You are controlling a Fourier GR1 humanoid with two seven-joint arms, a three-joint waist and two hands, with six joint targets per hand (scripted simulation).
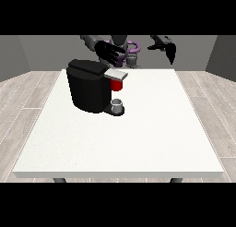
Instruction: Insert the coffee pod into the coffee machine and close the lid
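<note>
Black against the white table [138,143], the coffee machine [90,90] stands left of centre, its grey lid [116,74] over a red thing at the machine [117,85]; a grey thing [117,103] sits on its drip base. We see the hand at the view's left [108,53] spread just behind the machine, the hand at the view's right [169,50] raised, fingers straight. We judge lid-closing needs a flat press downward

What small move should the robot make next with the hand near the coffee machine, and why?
Probably draw the hand at the view's left back from the shut grey lid of the coffee machine. That hand hovers open just behind the machine's top, and the lid juts out over a red thing at the machine.
</note>
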